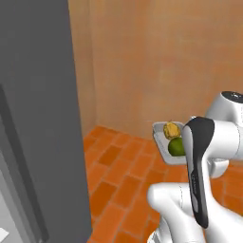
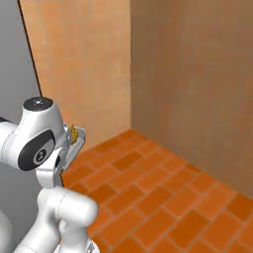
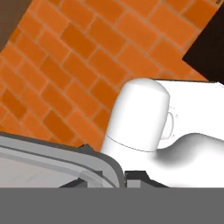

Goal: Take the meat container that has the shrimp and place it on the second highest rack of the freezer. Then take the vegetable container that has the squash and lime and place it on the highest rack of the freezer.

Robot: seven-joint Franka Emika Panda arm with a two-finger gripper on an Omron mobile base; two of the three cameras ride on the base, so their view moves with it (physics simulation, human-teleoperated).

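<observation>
My gripper [image 3: 127,177] clamped narrow on rim of vegetable container [image 1: 163,142], squash [image 1: 172,129] and lime [image 1: 176,146] aboard, held above brick floor [image 1: 118,175]. Freezer [image 1: 38,118] at left; top rack placement left. Shrimp container status: cannot tell.

Orange brick floor [image 2: 163,197], tan walls [image 2: 192,74].

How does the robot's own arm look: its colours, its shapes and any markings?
The arm has glossy white rounded shells. A long dark strip with faint pale lettering runs down one link. A joint has a dark grey oval side panel and a flat dark cap. No loose cables show. The gripper has small dark finger tips.
</observation>
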